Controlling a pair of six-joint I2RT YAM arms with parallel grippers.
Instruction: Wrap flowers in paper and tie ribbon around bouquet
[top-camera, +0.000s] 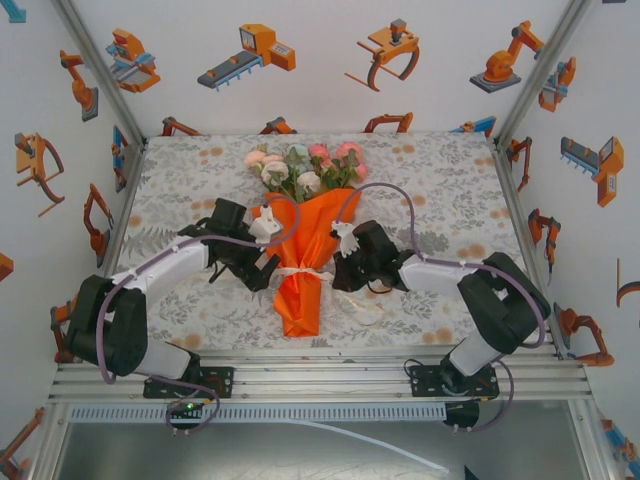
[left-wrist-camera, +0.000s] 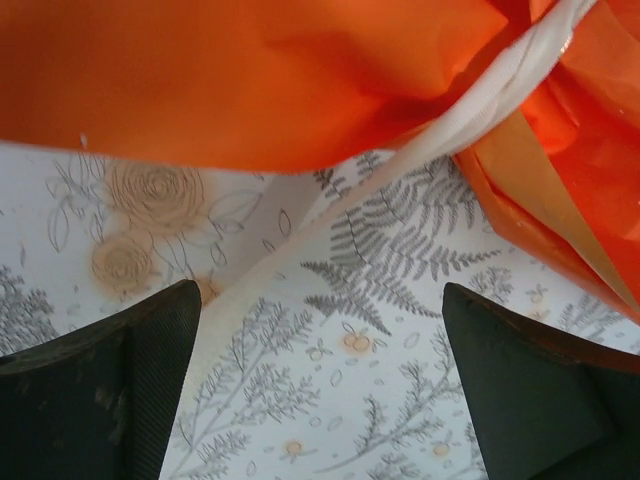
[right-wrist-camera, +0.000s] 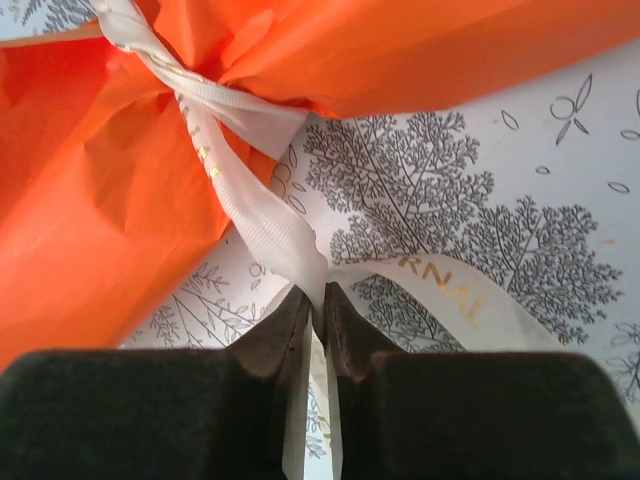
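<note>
Tablecloth (top-camera: 440, 190) lies under the left claw (left-wrist-camera: 320, 340) and the right claw (right-wrist-camera: 318, 310): pale, with a grey fern print and small orange blossoms. Between the left claw's fingers there are ferns and sprigs; up-left of it, two peach rose prints (left-wrist-camera: 150, 195). Ahead-right of the right claw, grey tree-like fronds (right-wrist-camera: 470, 230). White walls (top-camera: 320, 90) stand beyond and either side of the claws, covered in orange robot stickers (top-camera: 250, 55). Aluminium posts (top-camera: 100, 75) are in the far corners. Behind the claws, at the near edge: aluminium rails (top-camera: 320, 375), white slotted strip (top-camera: 300, 412), white tube (top-camera: 380, 450).
</note>
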